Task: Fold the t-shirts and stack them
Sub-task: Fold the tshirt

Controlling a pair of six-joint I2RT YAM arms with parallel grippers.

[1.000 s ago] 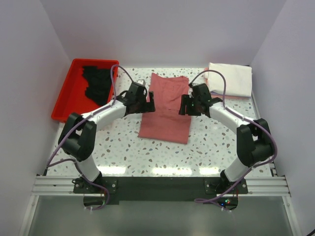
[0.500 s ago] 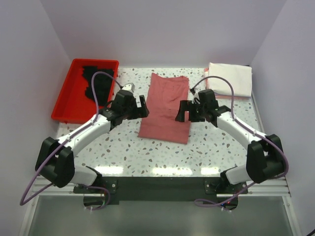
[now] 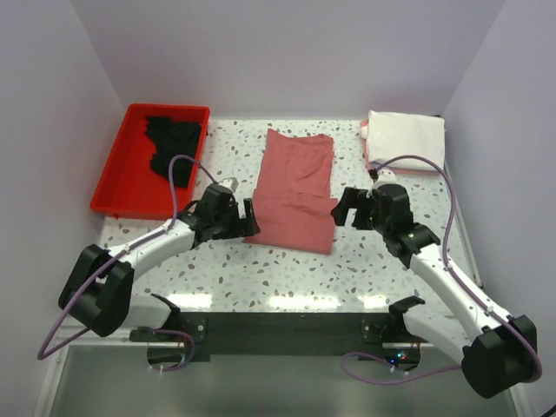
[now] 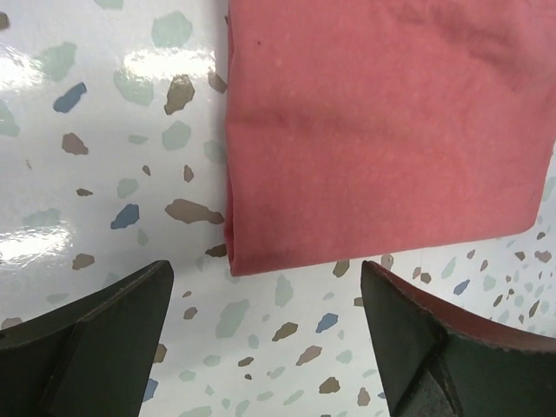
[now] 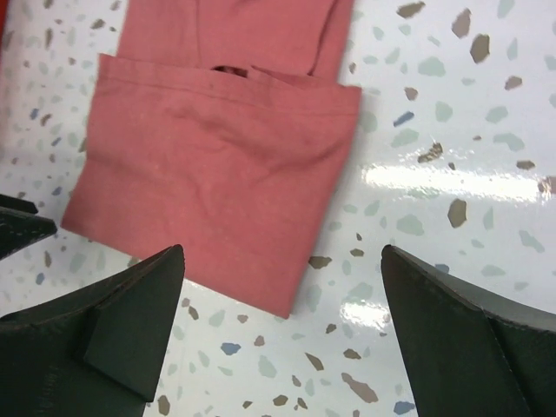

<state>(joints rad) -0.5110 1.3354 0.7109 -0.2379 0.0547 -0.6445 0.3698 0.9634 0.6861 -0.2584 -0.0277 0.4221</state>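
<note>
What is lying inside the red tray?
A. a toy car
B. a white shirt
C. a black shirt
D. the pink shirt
C: the crumpled black t-shirt fills the far end of the red tray, while the pink t-shirt lies flat on the table and the white t-shirt sits folded at the far right corner.

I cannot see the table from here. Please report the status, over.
Left claw and right claw open, holding nothing. Dusty-rose t-shirt folded, flat on table between them. Nothing blocks it.
</note>
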